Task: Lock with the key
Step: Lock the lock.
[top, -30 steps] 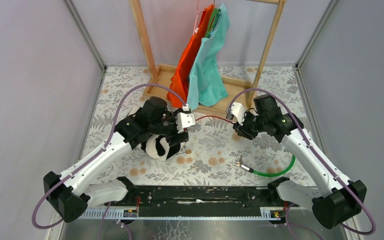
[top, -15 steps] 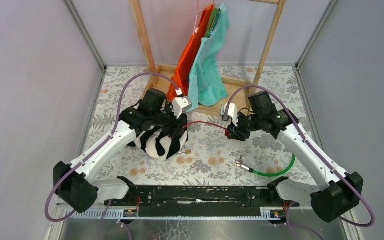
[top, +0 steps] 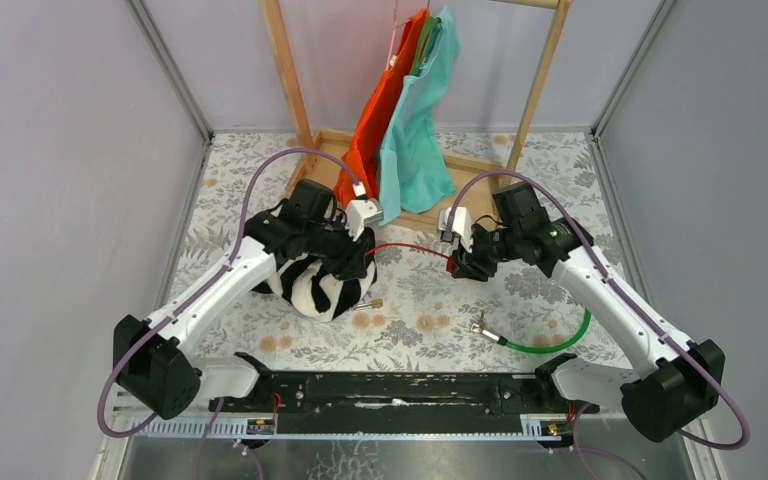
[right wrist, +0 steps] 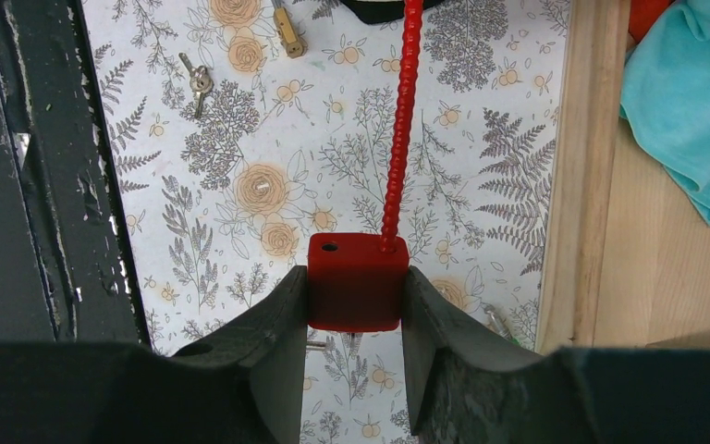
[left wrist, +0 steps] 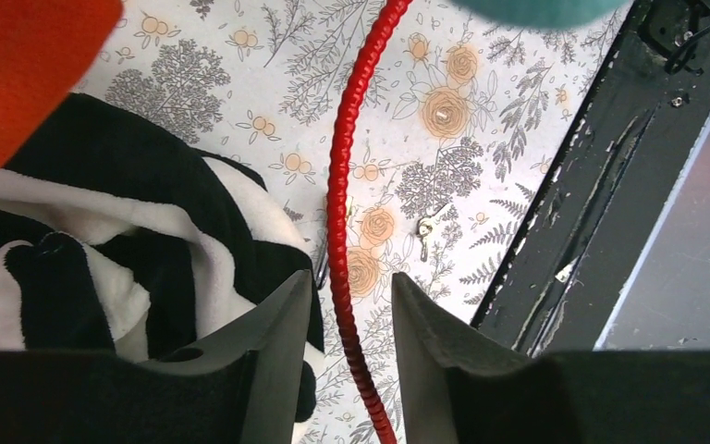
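A red cable lock stretches between my two grippers. My right gripper (right wrist: 353,275) is shut on its square red lock body (right wrist: 356,287), held above the floral tabletop; it shows in the top view (top: 460,268). The ribbed red cable (right wrist: 402,120) runs from the body to my left gripper (left wrist: 351,282), whose jaws stand open around the cable (left wrist: 337,185) without pinching it. In the top view the left gripper (top: 360,262) hangs over a black-and-white plush (top: 315,288). A small bunch of silver keys (right wrist: 197,81) lies loose on the table and also shows in the left wrist view (left wrist: 422,227).
A small brass piece (right wrist: 287,35) lies near the keys. A green cable (top: 550,345) with a metal end lies at the front right. A wooden rack (top: 430,165) with orange and teal cloths (top: 410,120) stands behind. The black rail (top: 410,385) runs along the near edge.
The left gripper has come down a little over the plush. The right gripper has moved left with the lock body. The red cable now runs between them.
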Controlling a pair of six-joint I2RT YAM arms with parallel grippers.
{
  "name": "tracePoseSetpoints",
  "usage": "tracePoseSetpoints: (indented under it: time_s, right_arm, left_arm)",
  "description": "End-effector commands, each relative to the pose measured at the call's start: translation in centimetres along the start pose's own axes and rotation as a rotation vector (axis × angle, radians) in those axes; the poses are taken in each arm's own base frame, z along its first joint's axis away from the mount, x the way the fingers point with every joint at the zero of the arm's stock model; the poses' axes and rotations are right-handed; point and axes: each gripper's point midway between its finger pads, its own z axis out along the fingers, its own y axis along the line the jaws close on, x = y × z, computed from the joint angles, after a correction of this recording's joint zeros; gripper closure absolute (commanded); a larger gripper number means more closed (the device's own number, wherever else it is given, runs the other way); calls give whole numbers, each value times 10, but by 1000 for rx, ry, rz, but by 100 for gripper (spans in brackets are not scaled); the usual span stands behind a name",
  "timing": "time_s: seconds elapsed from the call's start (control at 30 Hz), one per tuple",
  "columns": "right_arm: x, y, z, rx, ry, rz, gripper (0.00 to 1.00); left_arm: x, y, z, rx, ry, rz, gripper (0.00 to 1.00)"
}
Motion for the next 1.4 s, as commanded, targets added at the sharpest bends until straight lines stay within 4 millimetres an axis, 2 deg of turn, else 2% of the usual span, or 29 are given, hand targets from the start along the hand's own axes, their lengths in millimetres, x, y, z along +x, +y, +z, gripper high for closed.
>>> tracePoseSetpoints:
  time_s: [0.0, 0.37, 0.57, 0.67, 0.77, 0.8, 0.93, 1.13, 1.23, 1.37]
  right_arm:
    - [-15, -3, 1, 6, -44, -44, 100]
    - [-5, -2, 3, 12, -8, -50, 100]
    - [-7, -2, 5, 12, -16, -42, 100]
    - [-14, -5, 9, 7, -44, -25, 100]
    - [-28, -7, 15, -17, -98, 0, 100]
    - [-34, -8, 16, -27, -121, 8, 100]
    - [-67, -11, 17, -76, -231, 31, 100]
    - [-118, -9, 10, -175, -398, 82, 100]
    - [-135, -7, 8, -217, -451, 109, 100]
    - [-150, -3, 9, -282, -503, 161, 100]
  left_arm:
    - [-7, -5, -2, 34, -11, -6, 54]
    - [-8, -3, -3, 26, -15, -15, 61]
    - [-10, -8, -3, 57, -18, -14, 80]
    - [-17, -17, -6, 105, -45, -1, 91]
    - [-36, -28, -10, 162, -112, 8, 100]
    - [-46, -32, -12, 184, -146, -2, 100]
    - [-93, -48, -24, 264, -302, -53, 100]
    - [-167, -54, -44, 281, -577, -161, 100]
    - [-187, -50, -42, 296, -645, -243, 100]
    - [-197, -47, -34, 306, -696, -266, 100]
